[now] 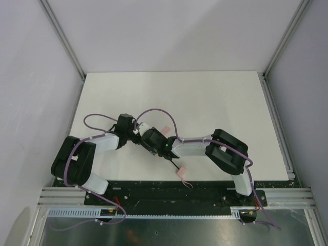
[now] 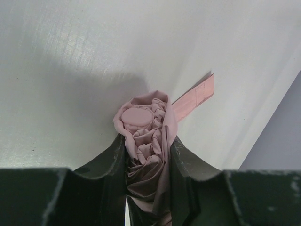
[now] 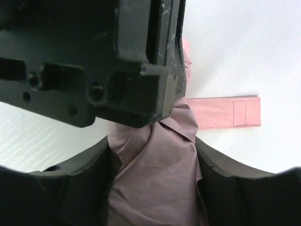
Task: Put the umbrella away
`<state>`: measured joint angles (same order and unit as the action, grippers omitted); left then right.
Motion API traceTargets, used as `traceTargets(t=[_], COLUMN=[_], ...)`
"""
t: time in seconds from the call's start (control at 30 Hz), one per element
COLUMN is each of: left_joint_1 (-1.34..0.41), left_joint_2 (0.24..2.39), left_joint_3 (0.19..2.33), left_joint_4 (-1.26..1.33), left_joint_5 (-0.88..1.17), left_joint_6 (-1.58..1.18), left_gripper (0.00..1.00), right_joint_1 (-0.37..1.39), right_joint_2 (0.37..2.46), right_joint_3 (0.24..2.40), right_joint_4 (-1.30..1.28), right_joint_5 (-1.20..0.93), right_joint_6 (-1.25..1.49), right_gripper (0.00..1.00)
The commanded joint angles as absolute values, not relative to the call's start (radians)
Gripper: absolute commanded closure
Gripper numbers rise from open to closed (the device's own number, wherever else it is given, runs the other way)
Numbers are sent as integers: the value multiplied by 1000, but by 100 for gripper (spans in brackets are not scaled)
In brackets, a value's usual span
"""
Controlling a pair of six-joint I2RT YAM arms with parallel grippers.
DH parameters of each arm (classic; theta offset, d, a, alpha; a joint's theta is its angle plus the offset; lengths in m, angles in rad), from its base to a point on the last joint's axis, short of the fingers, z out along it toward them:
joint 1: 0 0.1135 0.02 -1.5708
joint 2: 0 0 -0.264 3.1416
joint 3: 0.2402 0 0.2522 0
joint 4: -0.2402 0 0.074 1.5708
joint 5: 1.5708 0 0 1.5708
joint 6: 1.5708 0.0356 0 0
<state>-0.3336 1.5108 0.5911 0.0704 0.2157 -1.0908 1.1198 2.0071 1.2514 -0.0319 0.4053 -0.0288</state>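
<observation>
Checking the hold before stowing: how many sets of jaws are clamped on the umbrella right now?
1: the left gripper, jaws closed on the umbrella just behind its round end cap; the right gripper isn't clamped yet, jaws still closing on the fabric, beside the pink strap.

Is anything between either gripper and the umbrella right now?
Nothing visible. The left gripper and the right gripper each have the bunched pink fabric of the umbrella directly between their fingers, above the white table.

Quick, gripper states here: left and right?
Left gripper: closed on the umbrella, near its capped end.
Right gripper: still closing on the umbrella's pink fabric.
</observation>
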Motion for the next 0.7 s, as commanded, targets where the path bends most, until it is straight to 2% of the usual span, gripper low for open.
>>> traceTargets(t=[0.0, 0.1, 0.27, 0.33, 0.43, 0.57, 0.67], left_joint_1=[-342, -342, -341, -341, -340, -338, -337], left_joint_2=[1554, 1552, 1551, 1545, 1526, 1486, 1477], left_joint_3=[557, 562, 579, 586, 592, 582, 575], left_joint_4=[-125, -127, -131, -132, -132, -132, -132], left_joint_5=[175, 178, 179, 176, 161, 140, 133], left_joint_6=[-1030, -1030, -1017, -1011, -999, -992, -989], left_gripper=[100, 100, 100, 96, 74, 36, 22], right_joint_1=[1063, 1028, 963, 945, 903, 832, 779], right_joint_2=[2073, 2092, 2119, 2125, 2142, 2154, 2170], right_joint_3=[1223, 1223, 1218, 1210, 1207, 1206, 1208], right_joint_4=[-12, -26, -74, -75, -69, -45, 3], right_joint_5=[389, 304, 86, 1, -159, -370, -538], right_joint_6=[-55, -51, -9, -6, 29, 61, 97], right_gripper=[48, 62, 92, 98, 100, 100, 100])
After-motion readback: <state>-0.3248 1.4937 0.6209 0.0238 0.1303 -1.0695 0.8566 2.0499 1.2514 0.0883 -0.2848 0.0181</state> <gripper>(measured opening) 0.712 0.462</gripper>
